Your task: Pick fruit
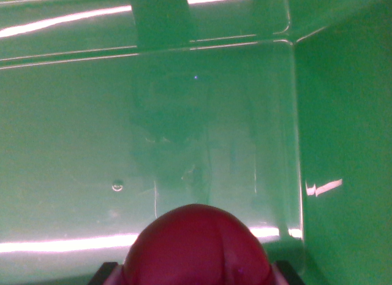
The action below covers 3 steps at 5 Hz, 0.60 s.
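One dark red fruit [196,248], rounded, exact kind unclear, sits at the bottom centre of the wrist view, cut off by the lower edge. Two black hand [196,274] finger tips show, one at each side of it, touching or just beside its flanks; looks closed on the fruit. Behind it one green plastic bin [293,113], with a corner toward the wrist view's right. Green plastic [349,113] all around. Several white light streaks reflect on the plastic.

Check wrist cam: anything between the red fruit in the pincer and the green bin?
Nothing visible. The red fruit sits at the frame bottom between the dark fingertips of the pincer. The green bin holds nothing else I can see.
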Available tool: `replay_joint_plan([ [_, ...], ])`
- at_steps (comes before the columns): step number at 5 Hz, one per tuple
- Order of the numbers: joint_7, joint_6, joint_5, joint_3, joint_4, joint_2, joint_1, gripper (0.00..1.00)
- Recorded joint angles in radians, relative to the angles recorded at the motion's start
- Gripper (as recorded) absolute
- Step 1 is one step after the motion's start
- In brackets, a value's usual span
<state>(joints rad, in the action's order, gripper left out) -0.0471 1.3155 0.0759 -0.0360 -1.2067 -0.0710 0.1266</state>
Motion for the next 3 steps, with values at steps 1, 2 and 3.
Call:
replay_joint_plan([
  [1,0.004,0.044,-0.0023,-0.001,-0.026,0.018,0.0004,1.00],
  [2,0.004,0.044,-0.0023,-0.001,-0.026,0.018,0.0004,1.00],
  [3,0.007,0.086,-0.0045,-0.002,-0.051,0.035,0.0007,1.00],
])
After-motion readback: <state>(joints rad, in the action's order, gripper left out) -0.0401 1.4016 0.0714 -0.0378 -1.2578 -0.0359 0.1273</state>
